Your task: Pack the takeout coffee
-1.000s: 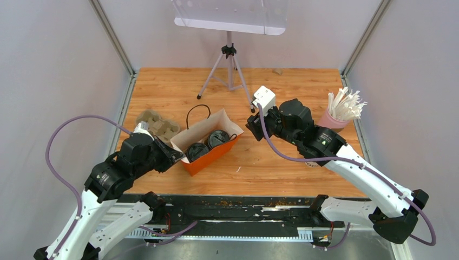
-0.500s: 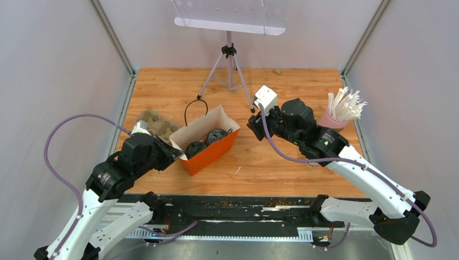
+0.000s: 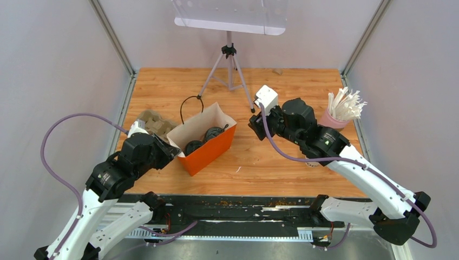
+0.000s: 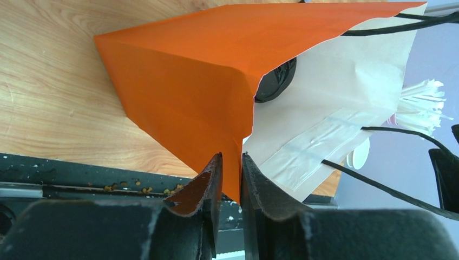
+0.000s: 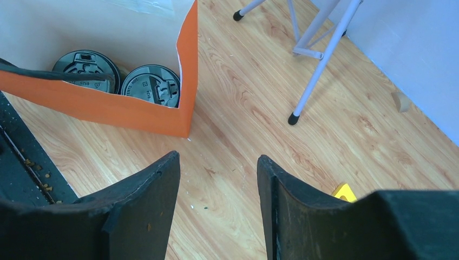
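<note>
The orange paper bag has been tipped up since a second ago: it lay leaning toward the right arm and now stands nearly upright on the desk, its mouth facing up and its black cord handle raised behind it. The left gripper has shifted a little with it at the bag's near left corner, while the right arm has hardly moved.

Two coffee cups sit inside the bag, side by side at the bottom. Only their round black lids show over the orange rim in the right wrist view.

In the left wrist view the left gripper has the bag's corner fold between its fingers, which stand a narrow slit apart. Whether they press the paper I cannot tell.

The right gripper hangs just right of the bag, fingers well apart over bare wood with nothing between them.

A brown pulp tray lies behind the left arm, a tripod stands at the back, and a pink cup of straws stands at the right edge.
</note>
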{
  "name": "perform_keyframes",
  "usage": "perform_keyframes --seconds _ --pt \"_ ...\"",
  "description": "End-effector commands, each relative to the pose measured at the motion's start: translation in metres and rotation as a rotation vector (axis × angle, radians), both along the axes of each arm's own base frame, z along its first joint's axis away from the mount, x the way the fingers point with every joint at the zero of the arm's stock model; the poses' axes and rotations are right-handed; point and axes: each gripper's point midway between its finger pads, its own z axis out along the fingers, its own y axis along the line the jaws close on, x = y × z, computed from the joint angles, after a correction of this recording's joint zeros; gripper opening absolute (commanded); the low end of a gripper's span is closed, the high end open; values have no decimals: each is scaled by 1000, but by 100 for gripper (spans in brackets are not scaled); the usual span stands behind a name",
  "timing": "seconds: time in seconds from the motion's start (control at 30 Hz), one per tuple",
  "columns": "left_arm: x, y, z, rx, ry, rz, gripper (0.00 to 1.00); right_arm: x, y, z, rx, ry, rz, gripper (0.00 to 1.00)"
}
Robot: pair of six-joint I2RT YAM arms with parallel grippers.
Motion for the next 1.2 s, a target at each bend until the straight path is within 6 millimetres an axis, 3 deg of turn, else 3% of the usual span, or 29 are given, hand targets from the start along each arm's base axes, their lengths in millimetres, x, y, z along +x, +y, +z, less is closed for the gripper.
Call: perform_keyframes --seconds 0.0,0.73,1.0,1.17 --pt "6 7 9 44 -41 18 27 3 -3 33 54 -66 -10 55" --pt "8 20 25 129 -99 7 39 17 -5 32 70 -35 -82 55" --pt "9 29 66 168 -217 -15 55 47 -42 20 93 59 -323 58" --pt "9 35 96 201 -310 -33 62 77 -92 11 19 86 -507 61"
